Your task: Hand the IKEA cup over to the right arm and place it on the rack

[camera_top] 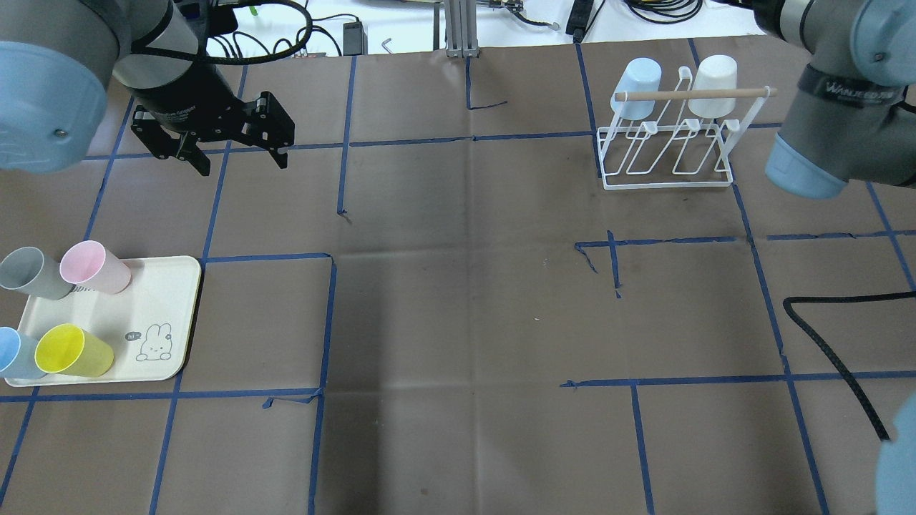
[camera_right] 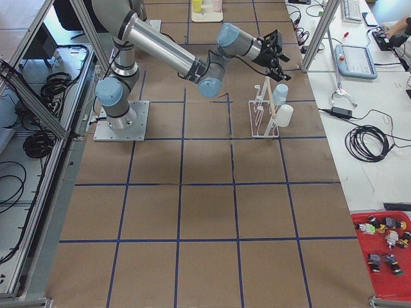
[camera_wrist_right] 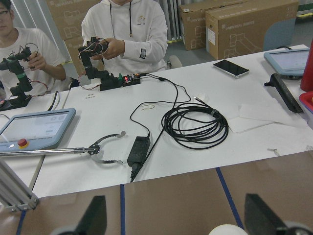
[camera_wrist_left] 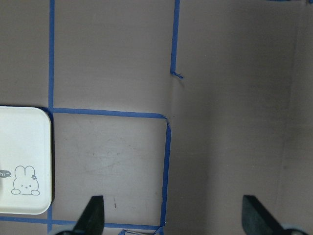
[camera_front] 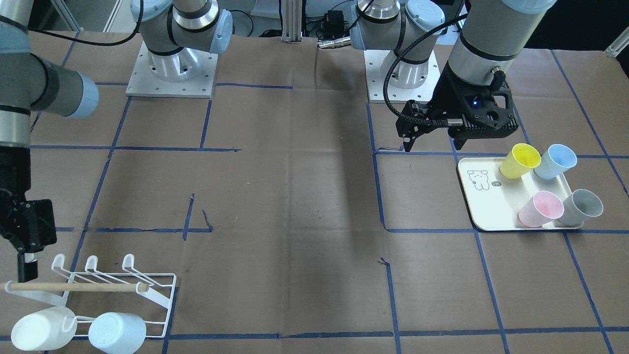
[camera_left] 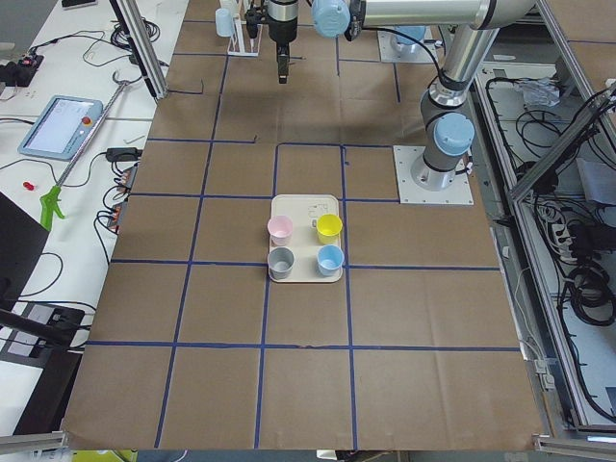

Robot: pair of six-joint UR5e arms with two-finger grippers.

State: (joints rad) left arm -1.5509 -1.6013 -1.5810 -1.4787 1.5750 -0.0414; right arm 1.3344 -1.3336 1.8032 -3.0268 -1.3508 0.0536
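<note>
Yellow (camera_top: 73,352), blue (camera_top: 16,353), pink (camera_top: 93,267) and grey (camera_top: 32,272) cups stand on a cream tray (camera_top: 179,315) at the table's left. My left gripper (camera_top: 236,150) hovers open and empty beyond the tray; in its wrist view the left gripper (camera_wrist_left: 173,218) frames bare paper with the tray corner (camera_wrist_left: 29,147) at the left. The white wire rack (camera_top: 665,182) carries a pale blue cup (camera_top: 635,86) and a white cup (camera_top: 714,84). My right gripper (camera_front: 27,268) hangs open beside the rack (camera_front: 167,305); the right gripper (camera_wrist_right: 176,218) holds nothing.
Brown paper with blue tape lines covers the table. A black cable (camera_top: 830,357) hangs from my right arm at the near right. Past the table's far edge is a white bench (camera_wrist_right: 195,147) with coiled cables, and two people (camera_wrist_right: 127,29) hold devices there.
</note>
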